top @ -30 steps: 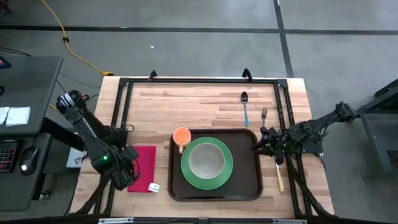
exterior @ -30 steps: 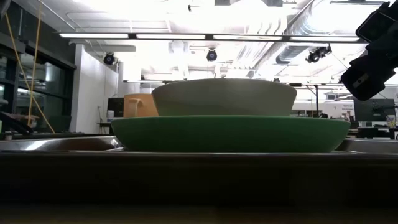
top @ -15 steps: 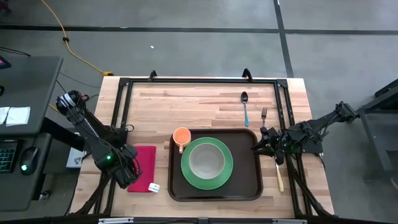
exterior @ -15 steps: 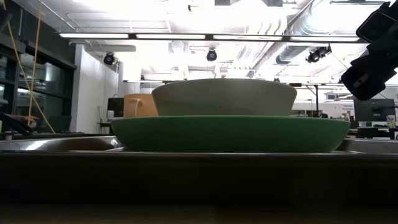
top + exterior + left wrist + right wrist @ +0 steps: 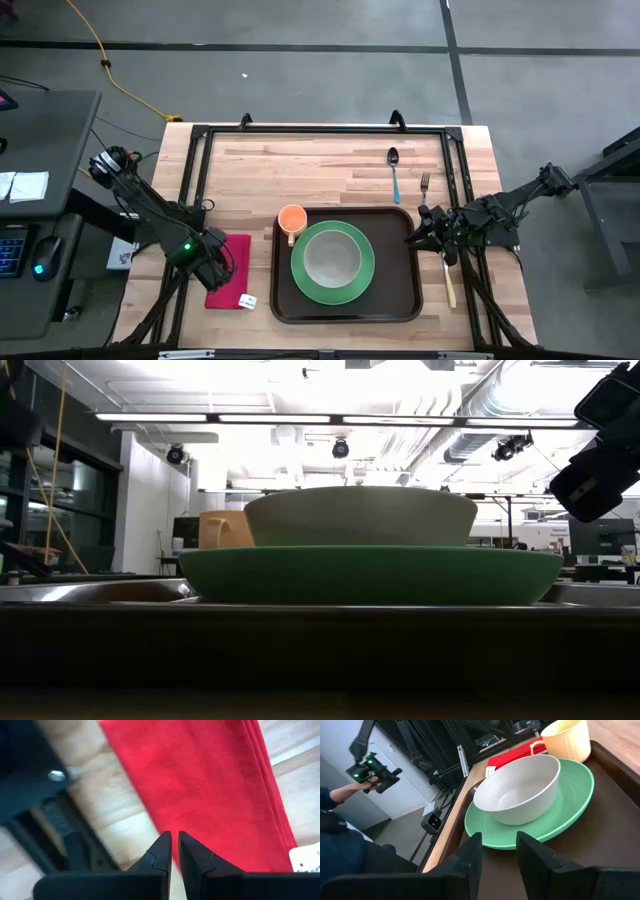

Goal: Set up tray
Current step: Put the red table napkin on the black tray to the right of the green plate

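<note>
tray [image 5: 405, 290] at tabletop's near edge, centre | done: green plate [image 5: 362, 283], bowl [image 5: 332, 258], cup [image 5: 291, 218] on it | left: napkin [image 5: 232, 268], spoon [image 5: 394, 170], fork [image 5: 424, 184], knife [image 5: 449, 283] off tray | left gripper [image 5: 174, 851] nearly closed, empty, over napkin | right gripper [image 5: 497, 850] open, empty, at tray's right rim

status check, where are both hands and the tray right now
Left hand nearly shut, empty, over red napkin. Right hand open at tray right edge, empty. Tray holds plate, bowl, cup. Nothing blocking.

dark jointed arms, green indicator light
</note>
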### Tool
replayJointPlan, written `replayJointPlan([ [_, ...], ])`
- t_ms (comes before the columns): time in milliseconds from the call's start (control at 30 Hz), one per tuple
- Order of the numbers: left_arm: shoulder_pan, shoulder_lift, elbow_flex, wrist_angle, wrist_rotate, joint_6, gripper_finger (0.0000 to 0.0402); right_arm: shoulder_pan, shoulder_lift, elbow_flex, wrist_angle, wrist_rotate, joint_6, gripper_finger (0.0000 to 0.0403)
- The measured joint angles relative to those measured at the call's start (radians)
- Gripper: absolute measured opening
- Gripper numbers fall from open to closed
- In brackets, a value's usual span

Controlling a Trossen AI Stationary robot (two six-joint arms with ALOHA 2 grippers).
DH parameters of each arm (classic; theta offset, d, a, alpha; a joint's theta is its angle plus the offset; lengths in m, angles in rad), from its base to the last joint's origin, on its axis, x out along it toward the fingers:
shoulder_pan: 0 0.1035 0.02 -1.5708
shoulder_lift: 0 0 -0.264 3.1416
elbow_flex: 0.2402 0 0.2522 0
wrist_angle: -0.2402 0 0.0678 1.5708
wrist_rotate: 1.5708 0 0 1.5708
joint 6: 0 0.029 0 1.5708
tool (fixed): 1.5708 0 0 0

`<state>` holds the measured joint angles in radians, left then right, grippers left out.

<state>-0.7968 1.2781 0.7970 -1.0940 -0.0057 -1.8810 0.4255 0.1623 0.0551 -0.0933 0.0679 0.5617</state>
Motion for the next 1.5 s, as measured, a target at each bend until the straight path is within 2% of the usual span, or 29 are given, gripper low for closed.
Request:
replayJointPlan([
  [100, 0.018, 0.001, -0.057, 0.068, 0.028, 0.002, 0.0062, 0.0, 0.0, 0.0, -0.001, -0.016, 0.002, 0.0099],
  [400, 0.04, 0.001, -0.103, 0.067, 0.052, -0.001, 0.0062, 0.0, 0.0, 0.0, -0.001, -0.015, 0.018, 0.0099],
  [733, 0.038, 0.001, -0.106, 0.071, -0.001, 0.045, 0.0062, 0.0, 0.0, 0.0, 0.0, -0.015, 0.021, 0.0099],
  [1500, 0.038, 0.0, -0.106, 0.028, -0.014, 0.05, 0.0062, 0.0, 0.0, 0.0, 0.0, -0.015, 0.026, 0.0099],
])
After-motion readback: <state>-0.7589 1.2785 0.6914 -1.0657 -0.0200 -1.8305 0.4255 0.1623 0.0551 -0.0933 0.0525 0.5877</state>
